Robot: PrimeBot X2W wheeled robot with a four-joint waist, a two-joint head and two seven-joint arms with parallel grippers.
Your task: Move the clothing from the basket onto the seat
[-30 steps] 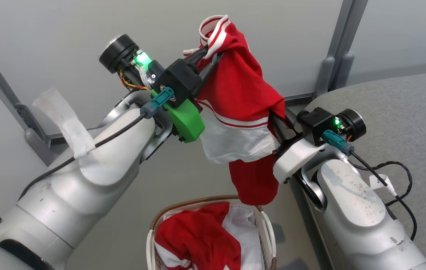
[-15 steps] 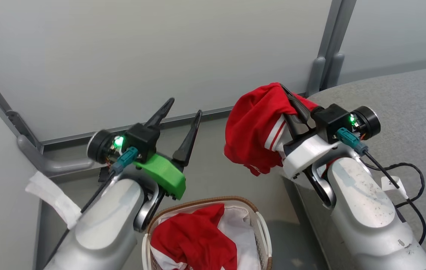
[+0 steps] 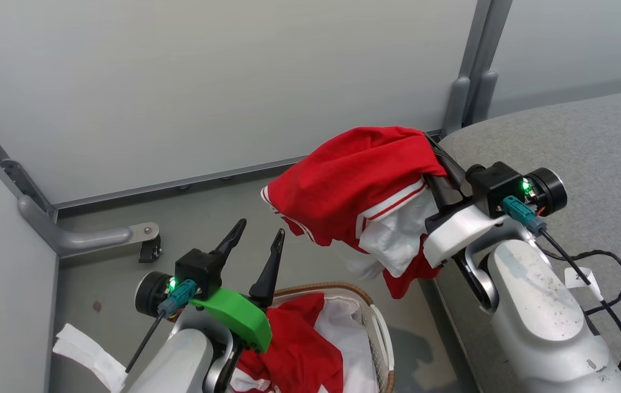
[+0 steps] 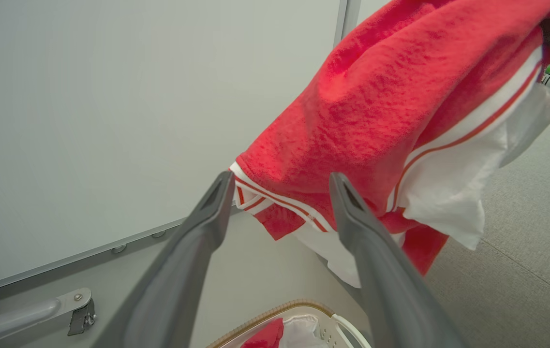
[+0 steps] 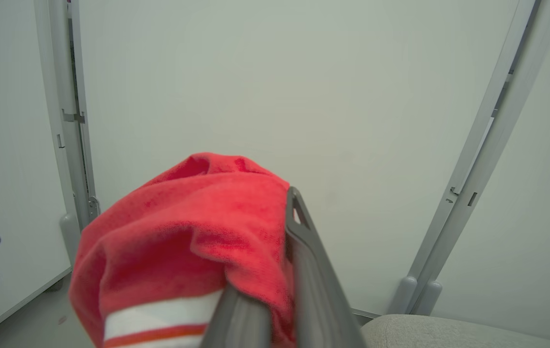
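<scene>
Head view: wall panel (image 3: 206, 98) behind garment (image 3: 354, 180), basket (image 3: 380, 333) below

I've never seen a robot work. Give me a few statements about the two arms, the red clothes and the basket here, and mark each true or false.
1. The right gripper grips a red garment. True.
2. The left gripper is closed on cloth. False: it stands open and holds nothing.
3. The basket is empty. False: another red garment lies in it.
4. The held garment rests flat on the grey seat. False: it hangs in the air beside the seat's edge.
5. The seat is on the robot's right of the basket. True.
</scene>
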